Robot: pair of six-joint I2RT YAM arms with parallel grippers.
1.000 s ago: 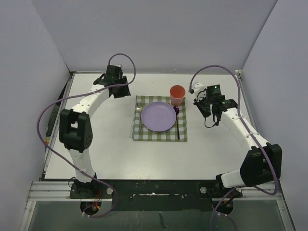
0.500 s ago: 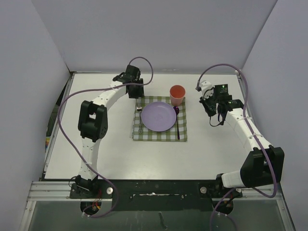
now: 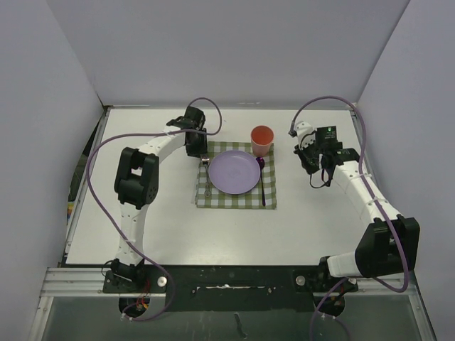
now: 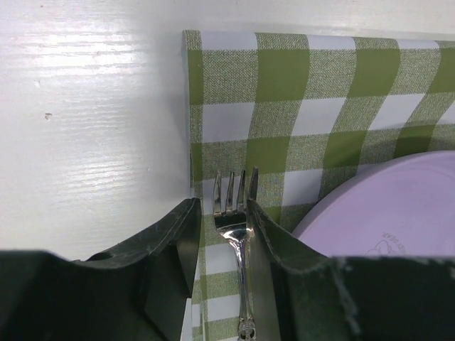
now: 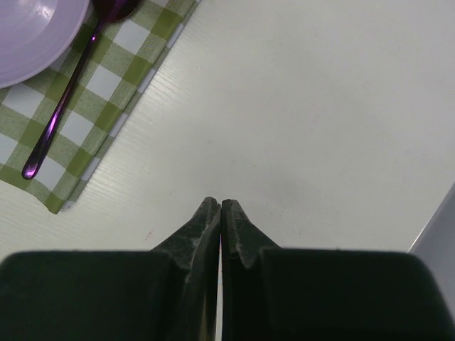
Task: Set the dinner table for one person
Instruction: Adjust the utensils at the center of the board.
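Observation:
The white dinner table (image 3: 163, 227) bears a green-and-white checked cloth (image 3: 213, 199). On the cloth lie a lilac plate (image 3: 234, 172), a silver fork (image 3: 206, 179) left of it and a purple spoon (image 3: 262, 181) right of it. An orange cup (image 3: 262, 140) stands at the cloth's far right corner. My left gripper (image 3: 202, 153) is at the cloth's far left corner. In the left wrist view it (image 4: 222, 206) is open, its fingers either side of the fork (image 4: 238, 238). My right gripper (image 3: 307, 162) is shut and empty over bare table right of the cup (image 5: 220, 206).
Grey walls close the table in at the back and on both sides. A metal rail (image 3: 227, 273) with the arm bases runs along the near edge. The right wrist view shows the spoon (image 5: 60, 117), the plate's rim (image 5: 35, 28) and the cloth's corner (image 5: 121, 78).
My left arm has moved a little right and down to the cloth's far left corner, over the fork's tines. My right gripper has shifted slightly right.

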